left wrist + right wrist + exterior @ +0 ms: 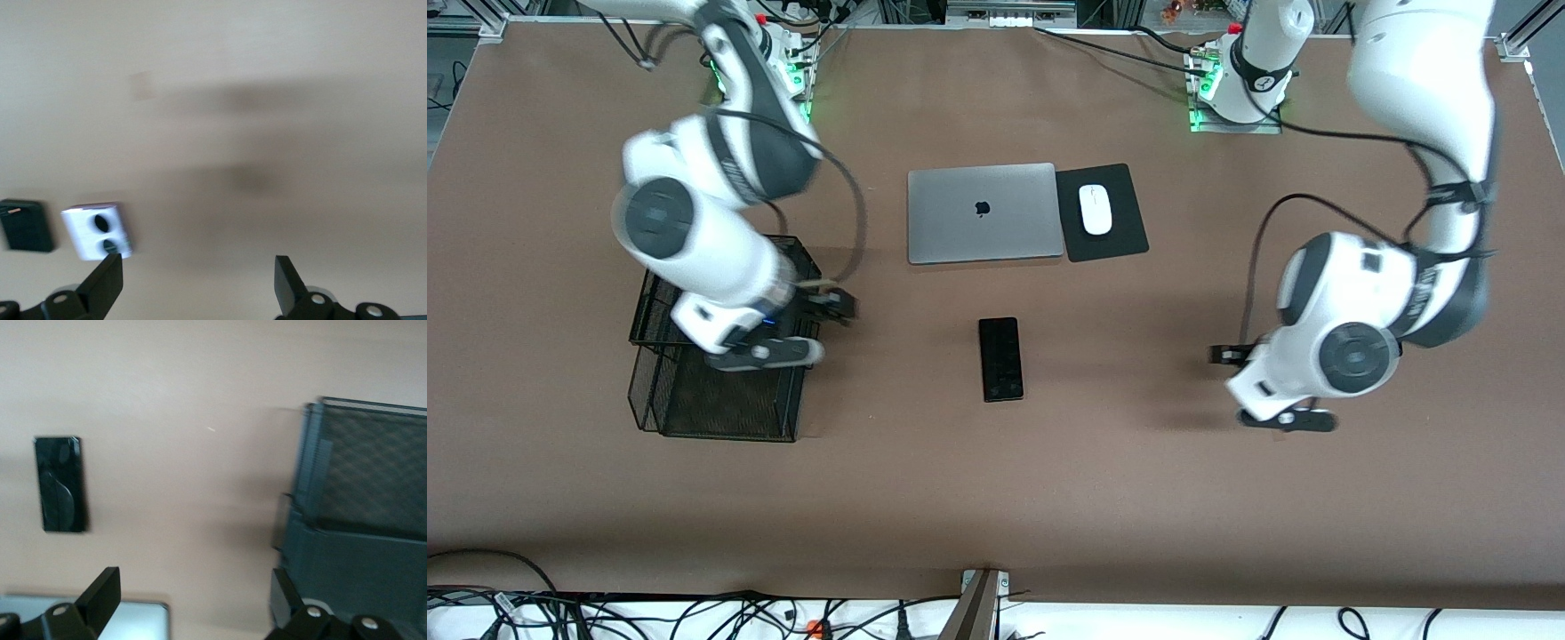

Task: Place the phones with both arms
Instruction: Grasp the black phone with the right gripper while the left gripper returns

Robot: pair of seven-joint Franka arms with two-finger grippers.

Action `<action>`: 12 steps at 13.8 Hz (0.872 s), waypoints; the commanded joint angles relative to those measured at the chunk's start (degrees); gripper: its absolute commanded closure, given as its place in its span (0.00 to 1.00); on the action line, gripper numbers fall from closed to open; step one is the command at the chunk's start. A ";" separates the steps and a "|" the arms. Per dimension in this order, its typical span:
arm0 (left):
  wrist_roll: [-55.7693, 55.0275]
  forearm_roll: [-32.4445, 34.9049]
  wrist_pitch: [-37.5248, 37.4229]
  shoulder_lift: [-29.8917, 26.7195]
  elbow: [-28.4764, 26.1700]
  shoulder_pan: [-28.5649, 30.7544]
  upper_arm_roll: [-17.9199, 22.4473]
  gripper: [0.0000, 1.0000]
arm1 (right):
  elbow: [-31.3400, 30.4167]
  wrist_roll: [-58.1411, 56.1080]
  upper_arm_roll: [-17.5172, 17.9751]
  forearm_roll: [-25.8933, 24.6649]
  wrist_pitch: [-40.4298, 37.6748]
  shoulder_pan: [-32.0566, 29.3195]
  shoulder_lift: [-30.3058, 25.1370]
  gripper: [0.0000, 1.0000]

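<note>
Currently the long black phone point(1000, 359) is lying flat on the counter point(1138, 498), nearer the camera than the laptop point(982, 212). Rigid, thin and glossy, it is probably calling for a pinch across its long edges. Both the left end effector point(198, 283) and the right end effector point(193, 600) are hanging wide open, holding nothing.

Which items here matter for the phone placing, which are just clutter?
In play:
- long black phone
- lilac-white phone
- small black phone
- left gripper, open above bare table
- right gripper, open at the mesh tray

Clutter:
- laptop
- mouse on mouse pad
</note>
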 commanded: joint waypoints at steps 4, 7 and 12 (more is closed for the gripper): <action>9.44 2.65 13.01 -11.63 -19.16 11.11 -0.76 0.00 | 16.01 10.73 -0.70 -0.01 6.46 9.41 17.17 0.00; 9.62 2.73 23.56 -14.45 -28.40 14.81 -0.76 0.00 | 15.92 14.41 -0.97 -0.36 13.50 12.40 21.04 0.00; 9.53 3.79 38.70 -16.39 -41.34 19.47 -0.76 0.00 | 16.01 16.54 -1.14 -3.52 23.18 15.30 26.50 0.00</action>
